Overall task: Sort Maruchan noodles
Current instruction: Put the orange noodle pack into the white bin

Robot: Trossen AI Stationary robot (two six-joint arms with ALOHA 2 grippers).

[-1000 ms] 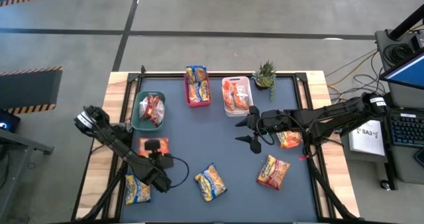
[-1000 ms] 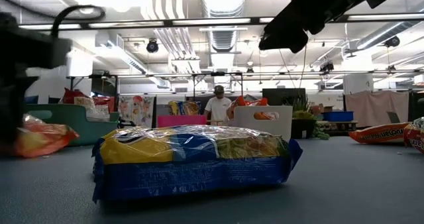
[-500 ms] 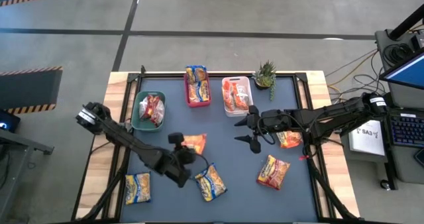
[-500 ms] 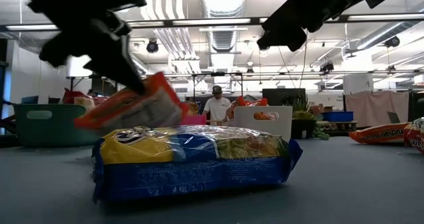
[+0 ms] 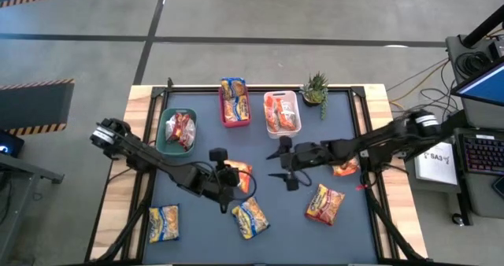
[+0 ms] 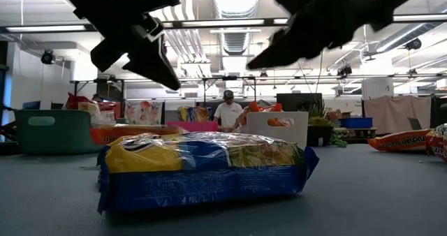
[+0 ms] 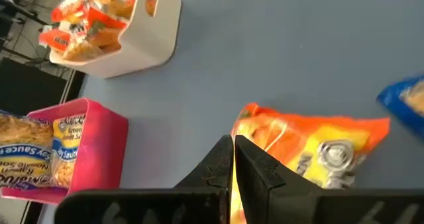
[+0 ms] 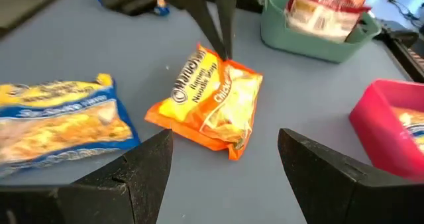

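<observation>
An orange noodle packet (image 5: 244,174) (image 8: 209,101) lies flat on the blue mat near the table's middle. My left gripper (image 5: 234,177) (image 7: 232,139) is shut and slants down over the packet's left edge. In the low view its fingertips (image 6: 176,84) stand clear above the packet (image 6: 133,133). My right gripper (image 5: 273,166) (image 8: 222,136) is open, just right of the packet and above the mat, facing it. Two yellow-and-blue packets (image 5: 164,223) (image 5: 250,217) and two orange ones (image 5: 324,203) (image 5: 344,168) lie flat on the mat.
Three bins stand in a row at the far side: a green one (image 5: 163,136), a pink one (image 5: 224,108) and a white one (image 5: 268,120), each with packets inside. A small potted plant (image 5: 315,87) is at the far right. A person stands in the room beyond the table (image 6: 228,114).
My left gripper has swung from the table's left side toward the middle, carrying the orange packet lifted and tilted, and its fingers have tipped up from steeply down. The packet now lies flat below the shut fingers. My right gripper has gone left toward the packet and sunk a little.
</observation>
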